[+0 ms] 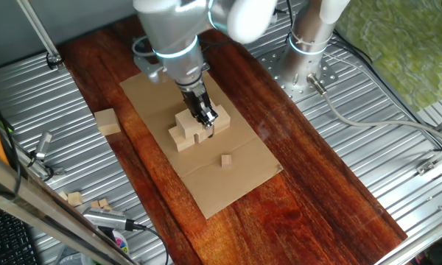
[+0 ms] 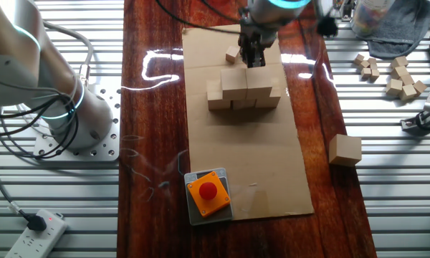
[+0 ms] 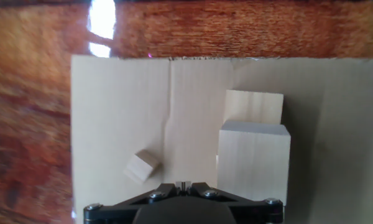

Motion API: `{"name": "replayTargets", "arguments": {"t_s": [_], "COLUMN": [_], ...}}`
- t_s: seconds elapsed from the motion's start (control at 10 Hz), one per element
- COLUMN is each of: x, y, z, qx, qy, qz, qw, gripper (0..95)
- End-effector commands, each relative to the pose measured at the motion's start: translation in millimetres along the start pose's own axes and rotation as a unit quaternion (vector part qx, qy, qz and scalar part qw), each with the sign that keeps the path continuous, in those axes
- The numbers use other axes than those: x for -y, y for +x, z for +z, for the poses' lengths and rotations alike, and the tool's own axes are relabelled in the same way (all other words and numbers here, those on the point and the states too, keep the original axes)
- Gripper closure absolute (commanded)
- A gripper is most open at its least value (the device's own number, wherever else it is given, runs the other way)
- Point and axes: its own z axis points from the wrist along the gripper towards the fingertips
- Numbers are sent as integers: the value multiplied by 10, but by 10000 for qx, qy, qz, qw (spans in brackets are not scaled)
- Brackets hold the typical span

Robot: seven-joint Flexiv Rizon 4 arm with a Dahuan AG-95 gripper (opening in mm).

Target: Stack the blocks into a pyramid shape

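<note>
The blocks (image 2: 245,90) stand stacked on the cardboard sheet (image 2: 251,150): a bottom row with two more cubes on top. In the one fixed view the stack (image 1: 189,132) sits just under my gripper (image 1: 208,122). My gripper (image 2: 254,62) hangs at the far edge of the stack, a little above it. Seen from the hand, the fingers (image 3: 183,185) are closed together with nothing between them, and two of the blocks (image 3: 255,158) lie to the right. Another block (image 2: 345,150) lies alone on the wood off the cardboard's right edge; the same block (image 1: 107,121) shows on the left in the one fixed view.
A tiny wooden cube (image 2: 233,54) lies on the cardboard beside the gripper. An orange box with a red button (image 2: 208,193) sits at the cardboard's near edge. Several small wooden pieces (image 2: 402,76) lie on the metal table at right. The arm's base (image 2: 64,115) stands left.
</note>
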Motion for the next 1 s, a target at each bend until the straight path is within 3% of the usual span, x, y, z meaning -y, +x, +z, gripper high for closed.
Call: {"name": "replayTargets", "arguments": {"t_s": [0.1, 1.0], "x": [-15, -24], "y": [-6, 2], "z": [8, 9], "qx": [-81, -273], "qy": [89, 131], "qz": [-67, -208], "qw": [9999, 9993], "gripper": [950, 950]}}
